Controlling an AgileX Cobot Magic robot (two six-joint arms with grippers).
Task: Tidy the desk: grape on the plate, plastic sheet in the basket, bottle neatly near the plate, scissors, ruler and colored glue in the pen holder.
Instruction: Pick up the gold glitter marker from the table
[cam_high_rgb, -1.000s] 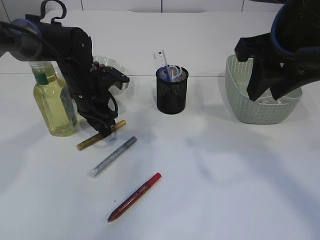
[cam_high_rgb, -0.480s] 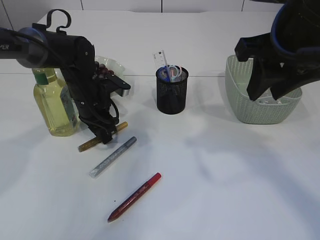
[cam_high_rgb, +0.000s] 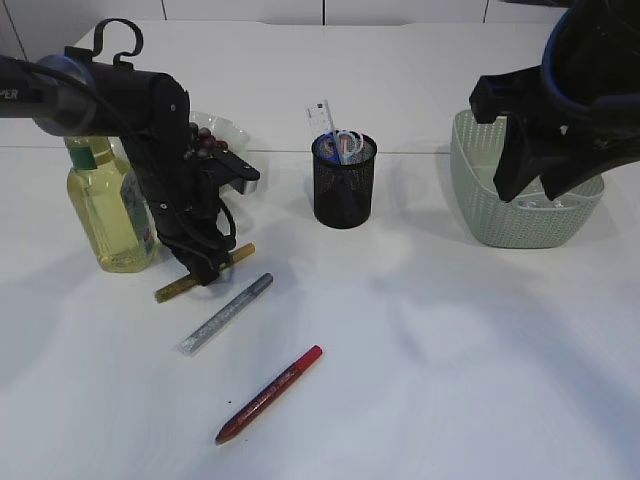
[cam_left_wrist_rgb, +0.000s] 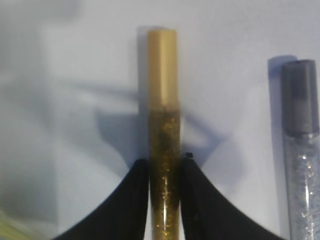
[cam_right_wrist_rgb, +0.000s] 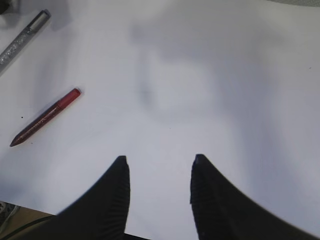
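Three glue sticks on the table (cam_high_rgb: 450, 340): gold glue stick (cam_high_rgb: 200, 272) at 9 o'clock of table ctr, silver glue stick (cam_high_rgb: 226, 313) just beside it toward 5 o'clock, red glue stick (cam_high_rgb: 268, 395) further toward 6 o'clock, apart from both.

L gripper (cam_left_wrist_rgb: 164, 172) down on the gold stick; wrist view shows both fingers (cam_left_wrist_rgb: 131, 200) pressed against the glittery barrel, one per side, pinching it. Gold cap end sticks out past the tips. Stick looks to be lying on the table.

R gripper (cam_right_wrist_rgb: 158, 162) up in the air at 3 o'clock, by the basket (cam_high_rgb: 480, 205); fingers spread w/ nothing between them, only bare table below.

Bottle (cam_high_rgb: 105, 205) upright at 9 o'clock, just behind L arm. Plate (cam_high_rgb: 235, 135) at 10 o'clock, grape (cam_high_rgb: 205, 135) partly hidden by arm, seems on it. Pen holder (cam_high_rgb: 344, 182) at 12 o'clock, w/ ruler (cam_high_rgb: 320, 115) and scissors (cam_high_rgb: 347, 143) standing inside.
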